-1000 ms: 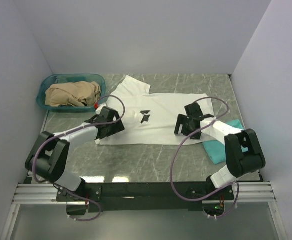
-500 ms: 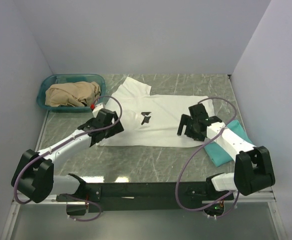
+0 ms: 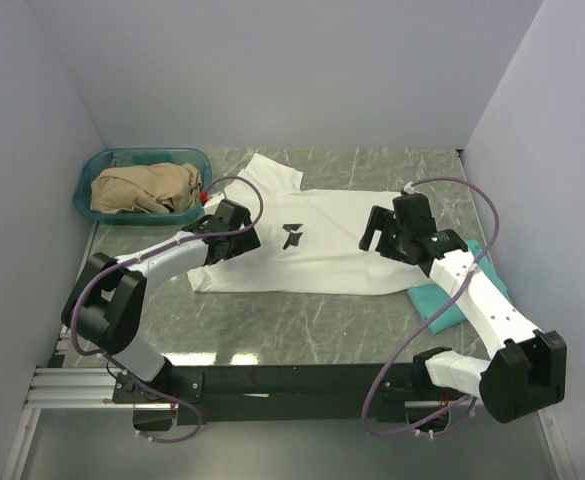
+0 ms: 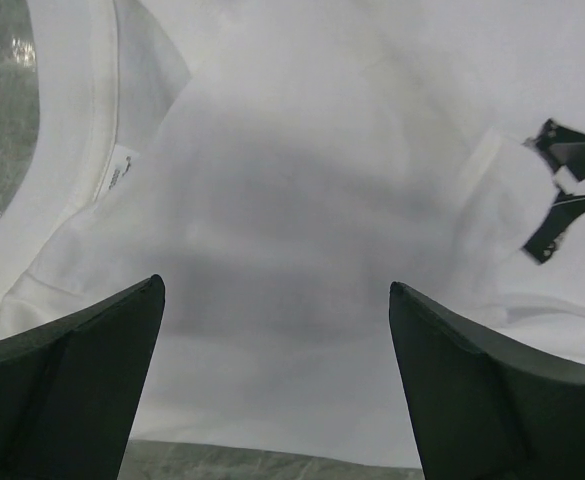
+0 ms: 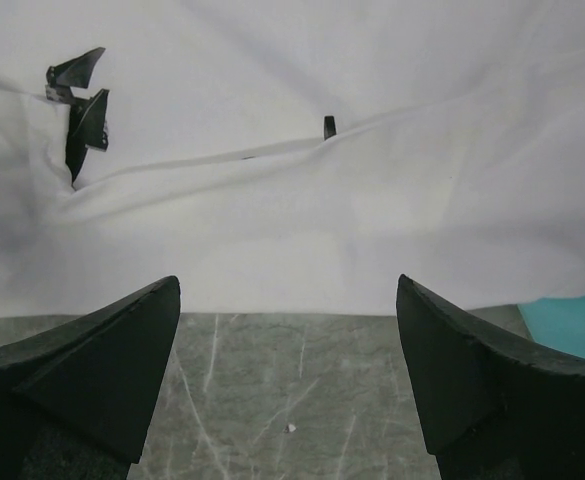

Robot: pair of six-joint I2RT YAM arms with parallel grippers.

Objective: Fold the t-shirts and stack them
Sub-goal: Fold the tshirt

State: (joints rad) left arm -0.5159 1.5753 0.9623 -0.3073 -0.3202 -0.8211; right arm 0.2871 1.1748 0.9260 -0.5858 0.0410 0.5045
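The white t-shirt (image 3: 317, 250) lies spread flat on the table, its small black chest print (image 3: 292, 235) facing up. My left gripper (image 3: 234, 238) hovers open over the shirt's left part near the collar (image 4: 67, 150); in the left wrist view nothing sits inside the left gripper (image 4: 274, 285), only white cloth below it. My right gripper (image 3: 380, 235) is open over the shirt's right part; in the right wrist view the right gripper (image 5: 288, 280) frames the shirt's edge (image 5: 322, 300) and bare table. The teal t-shirt (image 3: 440, 300) lies folded at the right, partly under the right arm.
A teal plastic basket (image 3: 142, 153) with a beige cloth (image 3: 147, 188) in it stands at the back left. Grey walls close in the left, back and right sides. The marbled table (image 3: 302, 320) shows bare in front of the shirt.
The right gripper has risen well above the white shirt. The left gripper has shifted right, away from the collar, and the right gripper has hardly moved sideways. Neither holds anything.
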